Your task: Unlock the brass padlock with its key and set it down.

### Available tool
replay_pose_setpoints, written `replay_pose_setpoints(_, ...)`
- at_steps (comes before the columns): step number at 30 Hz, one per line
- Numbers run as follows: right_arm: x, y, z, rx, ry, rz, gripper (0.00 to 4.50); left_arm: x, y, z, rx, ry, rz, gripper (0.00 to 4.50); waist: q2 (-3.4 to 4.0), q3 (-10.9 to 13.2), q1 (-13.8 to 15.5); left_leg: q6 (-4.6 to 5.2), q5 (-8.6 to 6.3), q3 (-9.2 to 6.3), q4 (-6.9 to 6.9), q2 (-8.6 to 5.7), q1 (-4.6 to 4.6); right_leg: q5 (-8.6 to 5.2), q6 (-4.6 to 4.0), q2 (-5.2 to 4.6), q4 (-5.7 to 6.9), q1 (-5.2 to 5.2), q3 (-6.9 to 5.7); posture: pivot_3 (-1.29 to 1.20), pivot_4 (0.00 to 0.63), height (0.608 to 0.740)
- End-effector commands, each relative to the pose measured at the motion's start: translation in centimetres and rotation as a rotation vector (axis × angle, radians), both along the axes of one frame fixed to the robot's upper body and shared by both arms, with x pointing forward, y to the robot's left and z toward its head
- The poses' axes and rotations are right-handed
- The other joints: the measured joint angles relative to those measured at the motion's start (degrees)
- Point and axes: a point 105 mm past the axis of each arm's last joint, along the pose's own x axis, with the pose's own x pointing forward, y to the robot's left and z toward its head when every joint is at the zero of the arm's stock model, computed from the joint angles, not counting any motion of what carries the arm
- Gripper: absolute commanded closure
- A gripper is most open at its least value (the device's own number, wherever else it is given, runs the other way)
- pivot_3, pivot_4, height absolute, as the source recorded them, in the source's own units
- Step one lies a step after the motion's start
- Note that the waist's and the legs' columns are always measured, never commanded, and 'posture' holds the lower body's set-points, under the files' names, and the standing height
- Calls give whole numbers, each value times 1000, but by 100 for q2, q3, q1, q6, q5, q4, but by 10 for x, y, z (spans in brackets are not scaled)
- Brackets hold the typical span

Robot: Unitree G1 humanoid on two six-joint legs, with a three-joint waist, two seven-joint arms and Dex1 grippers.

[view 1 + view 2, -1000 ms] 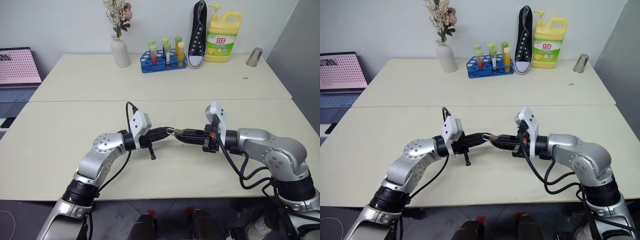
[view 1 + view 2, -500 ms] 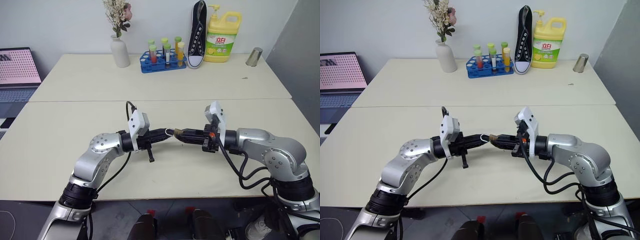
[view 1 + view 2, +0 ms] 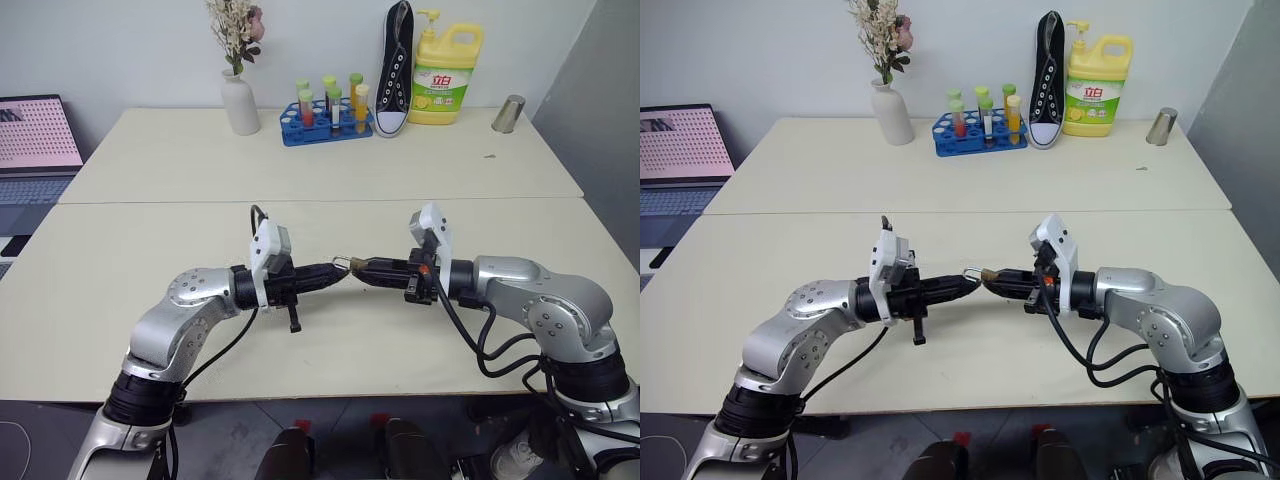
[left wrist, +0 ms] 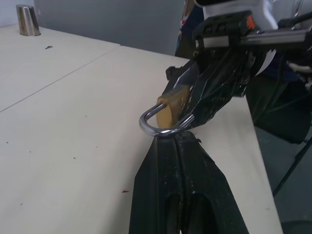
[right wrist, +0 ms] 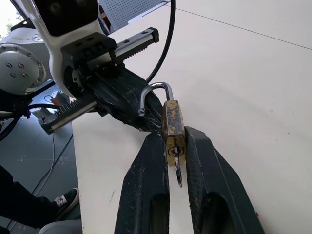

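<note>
Both head views looked forward and down from above the table (image 3: 120, 300), covering it out to the back wall; the two showed the same scene with a slight sideways offset. The left wrist view looked close along the left gripper (image 4: 173, 137) toward the right gripper (image 4: 214, 92). The right wrist view faced the opposite way, close along the right gripper. Both wrist views shared the padlock (image 5: 173, 127) between the fingertips.
</note>
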Motion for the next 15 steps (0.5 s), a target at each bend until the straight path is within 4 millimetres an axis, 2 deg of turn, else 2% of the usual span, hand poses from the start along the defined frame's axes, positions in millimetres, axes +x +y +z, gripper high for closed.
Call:
replay_pose_setpoints(1,-2,2,8,17,-44,18,4379,-6,-4,20,-45,-33,-36,4500,0,0,1,0,0,0,0,0,0,0,0,0,0,0,0,0,150,740)
replay_pose_setpoints(6,-3,3,7,7,-47,23,4379,-7,-4,21,-44,-24,-35,4500,0,0,0,-1,0,0,0,0,0,0,0,0,0,0,0,0,150,740)
replay_pose_setpoints(15,-4,3,5,-7,-53,30,4379,6,-1,24,-53,-48,34,4500,0,0,0,-1,0,1,-1,0,0,0,0,0,-1,0,1,0,150,740)
